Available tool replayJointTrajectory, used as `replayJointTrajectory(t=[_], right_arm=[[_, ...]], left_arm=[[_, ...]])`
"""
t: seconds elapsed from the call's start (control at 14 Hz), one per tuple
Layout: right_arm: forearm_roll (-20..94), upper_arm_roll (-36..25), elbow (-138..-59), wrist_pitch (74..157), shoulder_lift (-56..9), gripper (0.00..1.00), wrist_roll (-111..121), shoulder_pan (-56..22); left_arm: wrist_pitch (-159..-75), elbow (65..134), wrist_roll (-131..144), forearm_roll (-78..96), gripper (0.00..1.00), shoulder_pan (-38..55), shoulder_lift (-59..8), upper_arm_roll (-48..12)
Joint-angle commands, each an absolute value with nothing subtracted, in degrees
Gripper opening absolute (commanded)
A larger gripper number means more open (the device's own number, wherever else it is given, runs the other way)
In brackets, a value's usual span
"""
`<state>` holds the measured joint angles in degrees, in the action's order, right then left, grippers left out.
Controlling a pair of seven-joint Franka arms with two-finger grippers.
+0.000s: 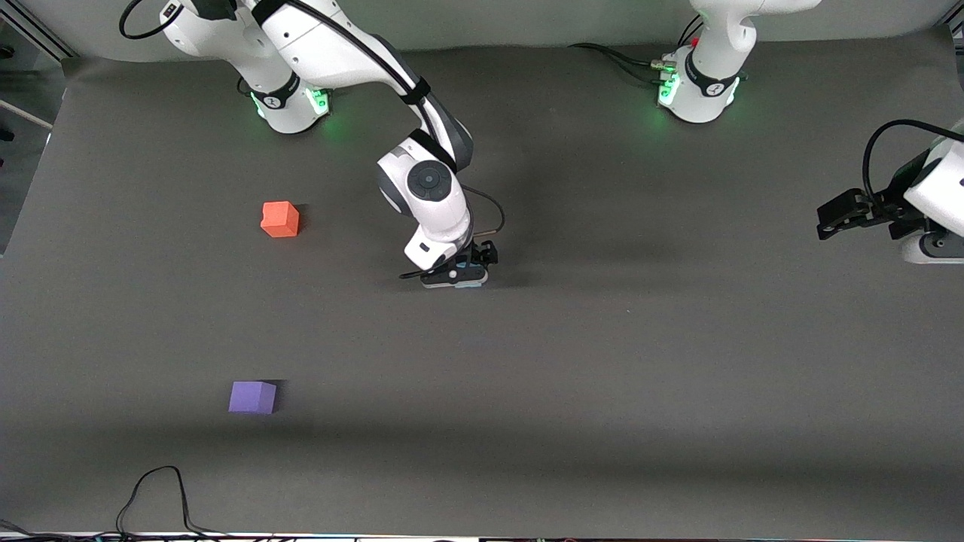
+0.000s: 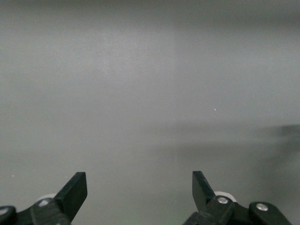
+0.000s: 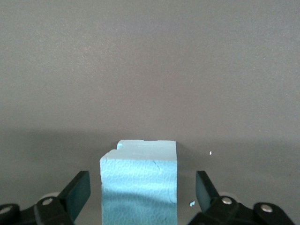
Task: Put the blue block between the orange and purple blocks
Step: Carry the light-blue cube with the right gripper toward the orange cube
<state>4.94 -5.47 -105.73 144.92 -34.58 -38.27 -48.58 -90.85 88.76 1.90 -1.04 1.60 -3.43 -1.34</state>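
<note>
the small sky-blue foam-like cube [image 3: 139, 180] sits on the dark grey matte table cover [image 1: 602, 361] about mid-table, roughly level with the orange cube and well apart from it toward the left arm's end. in the right wrist view it lies between the two black fingers [image 3: 77, 192] of the right gripper [image 1: 461, 272], which stands low over it with jaws spread wide and a gap showing on each side of the cube, so you are not gripping yet. before you close, centre the cube so both pads meet flat faces squarely; i judge the cube sits slightly nearer one finger, and closing off-centre could nudge or twist it. its top edge is chipped at one corner and its surface looks pitted and soft, so a moderate squeeze should do. the orange-red matte cube [image 1: 280, 219] lies toward the right arm's end, and the violet-purple matte cube [image 1: 252, 397] lies nearer the front camera than it, well apart, leaving a broad space between them for the blue one. the left gripper [image 1: 847, 213] waits at the left arm's end of the table, fingers apart and holding nothing.
</note>
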Motion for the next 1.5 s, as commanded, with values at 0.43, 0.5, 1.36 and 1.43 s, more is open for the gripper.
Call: replayJointTrajectory(t=[0.43,0.5,1.36,1.43], right_arm=[[4.66,-5.62,-105.91,144.23,-34.28,0.16,-39.73,-48.96],[4.75,-5.62,-106.00,143.71,-33.41,0.16,-39.73,-48.87],[11.60,-36.44,-110.12,114.62,-11.78,0.16,-6.37,-46.76],[11.69,-39.69,-111.17,114.35,-11.69,0.16,-2.50,-46.76]], left_arm=[[-91.85,90.97,0.44,-0.97,1.00,2.20,-1.85,-0.79],[-91.85,90.97,0.09,-0.88,1.00,2.20,-1.93,-0.70],[-91.67,90.88,-1.14,-0.53,1.00,2.20,-2.72,-0.53],[-91.50,90.79,-1.14,-0.53,1.00,2.20,-2.81,-0.44]])
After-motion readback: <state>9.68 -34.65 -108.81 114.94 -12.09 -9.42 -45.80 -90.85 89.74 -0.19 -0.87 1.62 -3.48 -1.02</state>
